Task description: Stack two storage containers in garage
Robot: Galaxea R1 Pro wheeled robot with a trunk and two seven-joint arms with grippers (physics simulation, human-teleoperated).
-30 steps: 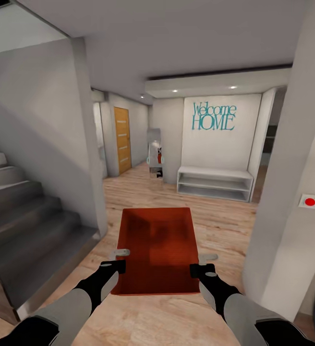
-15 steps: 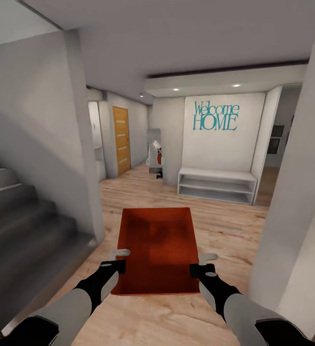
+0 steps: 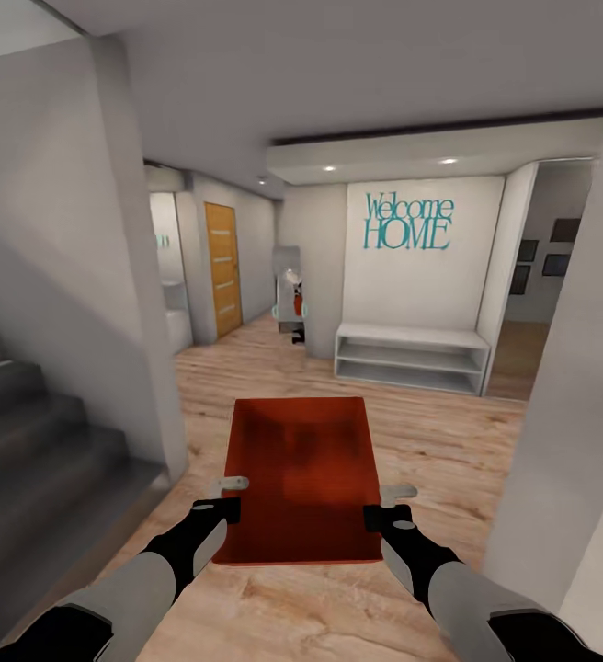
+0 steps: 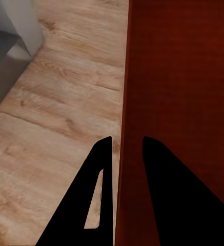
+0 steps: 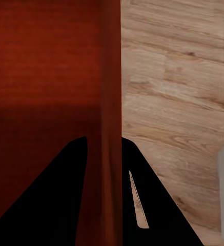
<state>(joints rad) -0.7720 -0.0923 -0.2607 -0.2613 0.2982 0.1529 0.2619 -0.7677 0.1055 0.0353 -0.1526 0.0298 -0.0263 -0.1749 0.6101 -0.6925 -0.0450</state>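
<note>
One orange-red bin (image 3: pixel 303 478) sits between the two arms in the head view, carried clear of the wood floor (image 3: pixel 430 441), its long axis running straight ahead toward the hall. The left end effector (image 3: pixel 229 496) pinches the left long wall near the near corner, and the right end effector (image 3: pixel 386 506) pinches the right long wall opposite, so neither arm is nearer (the hold looks even). An orange door (image 3: pixel 222 268) stands ahead to the left, past the grey stairs (image 3: pixel 35 441); the garage probably lies that way, so the carry is mid-route.

From the left wrist, the left end effector (image 4: pixel 127 148) straddles the bin wall (image 4: pixel 123 77), one finger outside and one inside, clamped on it.

From the right wrist, the right end effector (image 5: pixel 105 146) grips the bin's other wall (image 5: pixel 110 66) the same way, planks beyond.
</note>
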